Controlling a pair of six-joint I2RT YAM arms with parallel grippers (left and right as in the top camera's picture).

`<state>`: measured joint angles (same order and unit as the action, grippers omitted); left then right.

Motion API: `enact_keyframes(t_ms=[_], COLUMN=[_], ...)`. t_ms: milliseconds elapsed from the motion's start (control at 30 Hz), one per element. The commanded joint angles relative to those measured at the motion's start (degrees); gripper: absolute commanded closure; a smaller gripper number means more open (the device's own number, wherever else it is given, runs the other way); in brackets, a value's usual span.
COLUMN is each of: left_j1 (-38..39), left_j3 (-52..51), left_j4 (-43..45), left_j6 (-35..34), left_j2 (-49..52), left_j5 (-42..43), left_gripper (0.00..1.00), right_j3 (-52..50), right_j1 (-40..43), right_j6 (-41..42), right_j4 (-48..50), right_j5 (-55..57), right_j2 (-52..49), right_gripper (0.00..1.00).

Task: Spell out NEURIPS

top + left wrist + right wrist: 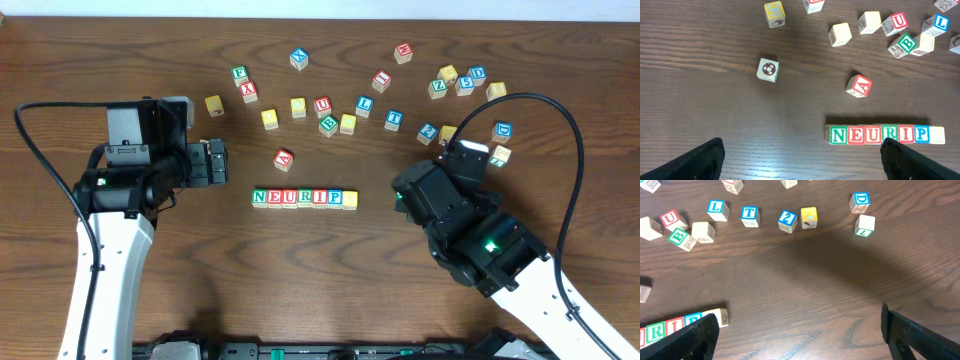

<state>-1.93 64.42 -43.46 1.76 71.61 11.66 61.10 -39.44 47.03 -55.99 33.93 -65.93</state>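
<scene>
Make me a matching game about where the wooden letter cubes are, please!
Things:
1. red A wooden cube
2. blue L wooden cube
3. green N wooden cube
4. blue P wooden cube

Places:
a. first in the line of cubes
b. far from the line, beside the blue T wooden cube
c. alone, close to the line but not in it
d. in the line, just after the red I wooden cube

Pairs: 1-c, 2-b, 3-a, 4-d.

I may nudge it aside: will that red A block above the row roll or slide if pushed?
The red A block is a flat-faced cube, so it would probably slide or twist, not roll. It looks like rigid wood, likely light. It sits apart from the letter row, so a gentle push should spare that.
</scene>
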Motion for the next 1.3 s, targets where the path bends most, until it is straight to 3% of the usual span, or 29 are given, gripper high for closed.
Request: enact_keyframes(t_ms=[0,900,1133,1267], left_j1=[-0.26,-0.26,-0.17,0.04], left_j3=[1.27,1.27,0.57,-3.37], left_j4=[-0.02,-0.02,-0.22,-0.17], left_j6=[0.59,0.59,0.57,0.57], left_j2=[-0.13,-0.66,-5.6,-13.77], left_j5=[-0.39,-0.39,-0.33,-0.35], left_gripper=[0.02,0.02,0.02,0.02], right_j3=[-0.04,-0.04,-0.04,-0.04], right_j1=[0.44,0.46,0.46,0.46], right_j6=[-0.81,-0.81,-0.81,-0.81], right_j4=[-0.31,-0.31,-0.31,-0.31], right_j5=[0.98,-2.23,-2.23,-2.23], right_j2=[0.35,0.31,0.31,0.31], right_gripper=[0.01,0.01,0.01,0.01])
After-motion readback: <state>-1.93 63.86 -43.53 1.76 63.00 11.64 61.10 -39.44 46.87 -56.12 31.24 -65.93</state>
